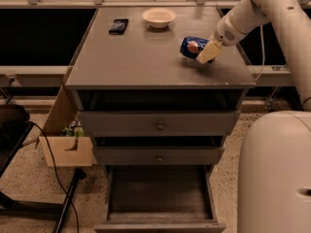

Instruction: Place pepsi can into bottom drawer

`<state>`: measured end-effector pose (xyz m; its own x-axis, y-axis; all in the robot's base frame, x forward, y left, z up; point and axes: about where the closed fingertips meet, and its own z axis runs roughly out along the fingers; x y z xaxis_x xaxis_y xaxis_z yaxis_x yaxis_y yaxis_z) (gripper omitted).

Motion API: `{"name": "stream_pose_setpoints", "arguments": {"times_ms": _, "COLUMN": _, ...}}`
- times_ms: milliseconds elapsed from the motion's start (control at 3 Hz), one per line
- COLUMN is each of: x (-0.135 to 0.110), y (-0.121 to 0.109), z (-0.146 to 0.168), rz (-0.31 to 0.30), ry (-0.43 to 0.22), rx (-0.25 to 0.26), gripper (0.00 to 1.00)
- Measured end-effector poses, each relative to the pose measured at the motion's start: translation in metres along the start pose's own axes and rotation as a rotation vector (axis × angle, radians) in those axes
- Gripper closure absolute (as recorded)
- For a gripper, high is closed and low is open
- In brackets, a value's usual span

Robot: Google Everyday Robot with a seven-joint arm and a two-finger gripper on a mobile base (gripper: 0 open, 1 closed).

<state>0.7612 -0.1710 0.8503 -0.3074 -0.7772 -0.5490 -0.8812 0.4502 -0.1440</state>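
Hand (205,55) at pepsi can (189,46), grey cabinet top (141,57) (bottom drawer (160,194) pulled out).

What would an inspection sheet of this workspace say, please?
Surface: grey cabinet top, flat.
Job's things: pepsi can held in the gripper just above the right part of the top; bottom drawer pulled open, nothing seen inside.
Clutter: white bowl and black device at the back of the top.
Grippers: tool at the can's right end, low over the top.
Cables: black cable runs across the floor on the left.
Surroundings: wooden box left of the cabinet; upper drawers shut.
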Motion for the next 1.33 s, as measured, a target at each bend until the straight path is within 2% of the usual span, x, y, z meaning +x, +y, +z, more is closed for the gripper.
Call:
{"name": "stream_pose_setpoints", "arguments": {"times_ms": 333, "x": 0.008, "y": 0.026, "z": -0.051, "rz": -0.001, "ry": -0.015, "rx": -0.003, "gripper": 1.00}}
{"name": "stream_pose_setpoints", "arguments": {"times_ms": 667, "x": 0.029, "y": 0.059, "z": -0.080, "rz": 0.017, "ry": -0.028, "rx": -0.015, "gripper": 1.00}}
{"name": "stream_pose_setpoints", "arguments": {"times_ms": 1000, "x": 0.046, "y": 0.095, "z": -0.091, "rz": 0.016, "ry": -0.123, "rx": -0.038, "gripper": 1.00}}
{"name": "stream_pose_setpoints", "arguments": {"times_ms": 1333, "x": 0.070, "y": 0.108, "z": -0.086, "rz": 0.048, "ry": -0.127, "rx": -0.056, "gripper": 1.00}}
